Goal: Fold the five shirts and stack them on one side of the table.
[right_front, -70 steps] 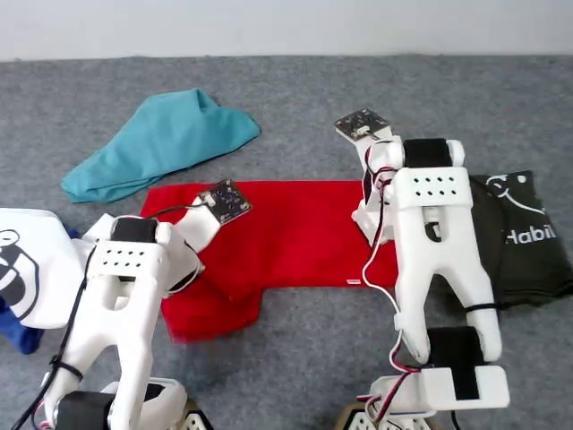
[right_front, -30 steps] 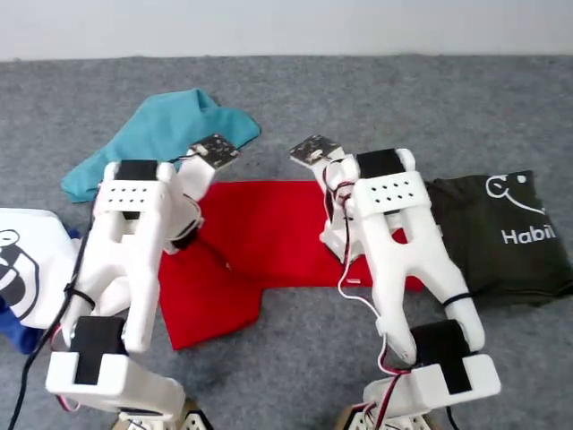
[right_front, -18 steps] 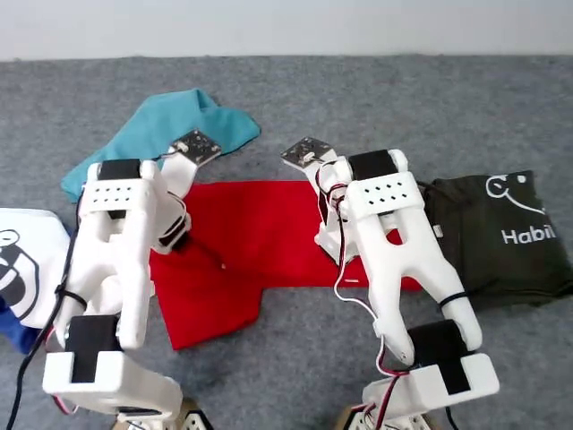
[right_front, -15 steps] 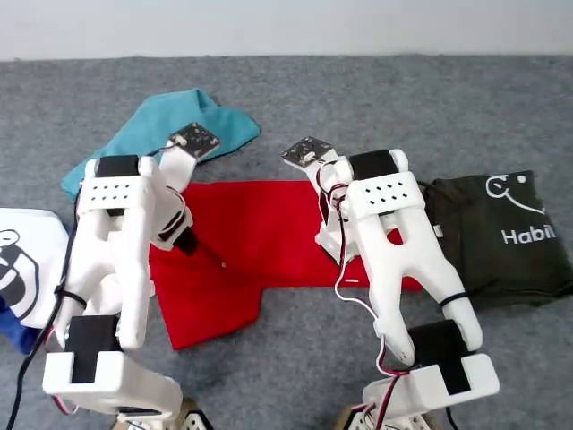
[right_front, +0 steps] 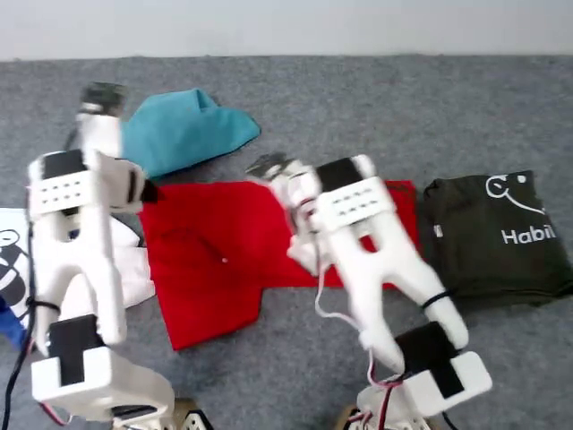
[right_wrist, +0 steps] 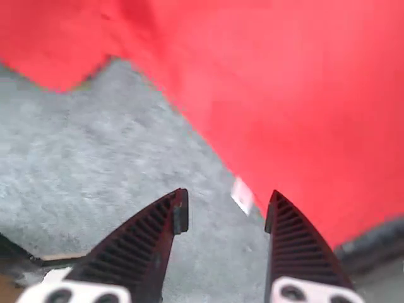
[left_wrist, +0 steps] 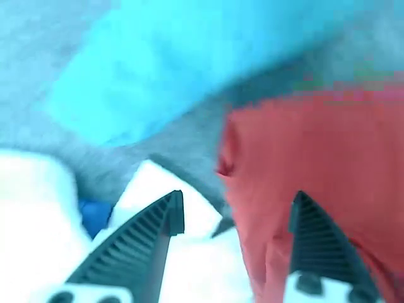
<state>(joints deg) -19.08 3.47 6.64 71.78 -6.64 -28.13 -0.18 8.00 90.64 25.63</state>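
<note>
Swung leftward since a second ago, my left arm [right_front: 67,206] now stands at the left edge of the red shirt [right_front: 224,242], its wrist up by the teal shirt [right_front: 188,130]. My right arm [right_front: 358,224] has slid left too, over the red shirt's middle, uncovering its right edge beside the folded black shirt [right_front: 497,233]. From above, the white shirt [right_front: 13,260] lies at the table's left edge, and bare grey table [right_front: 403,98] opens behind the red shirt and in front of it.

From my left wrist, my left gripper [left_wrist: 237,218] hangs with fingers apart where the red edge, the white shirt and a strip of grey meet; the teal shirt lies beyond.

From my right wrist, my right gripper [right_wrist: 227,211] is spread and empty over grey table just off the red shirt's hem, with a small white tag [right_wrist: 242,194] between the fingers.
</note>
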